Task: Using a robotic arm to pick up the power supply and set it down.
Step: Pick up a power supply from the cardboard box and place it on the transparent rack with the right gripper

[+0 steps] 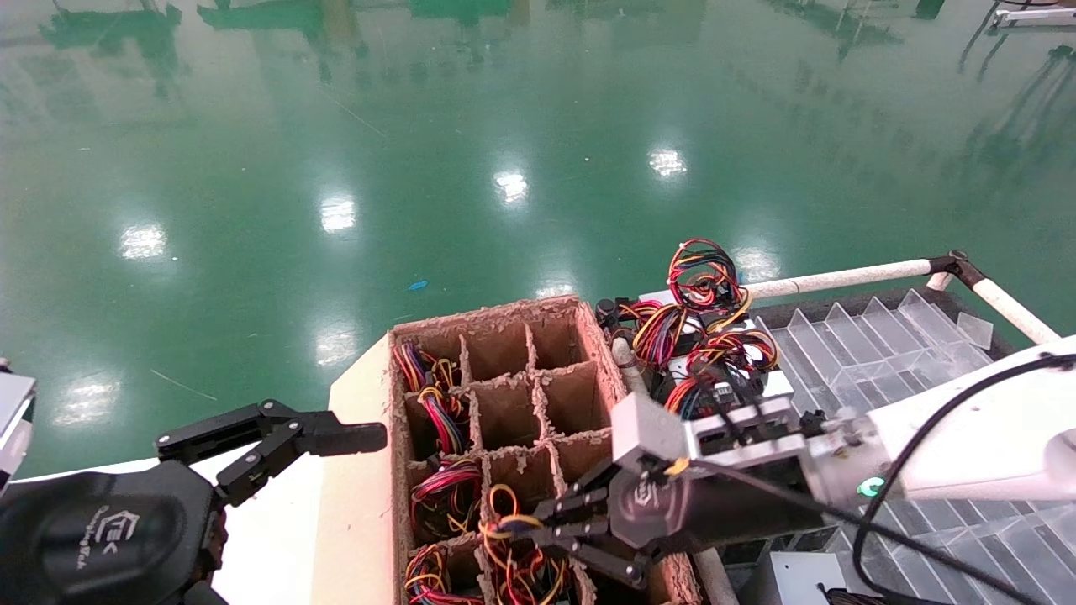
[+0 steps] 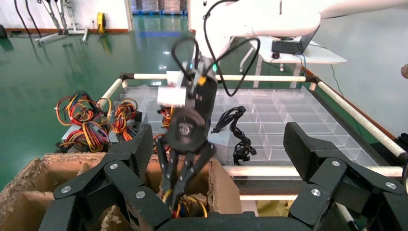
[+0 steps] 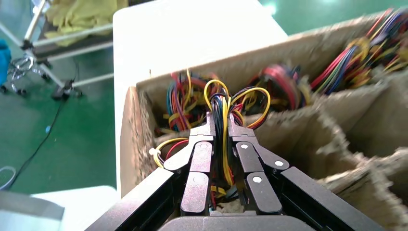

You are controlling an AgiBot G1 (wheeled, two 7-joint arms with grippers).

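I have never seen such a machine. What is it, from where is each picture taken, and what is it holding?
It is a two-armed robot. One picture looks down from its head; the other two come from cameras on its wrists. The right gripper reaches into a brown cardboard divider box and is shut on the wire bundle of a power supply in a near compartment. The left gripper waits open beside the box, holding nothing. More power supplies lie on a clear plastic tray to the right.

A factory hall: glossy green epoxy floor, clear plastic sorting trays, and a divided cardboard box of wire bundles.
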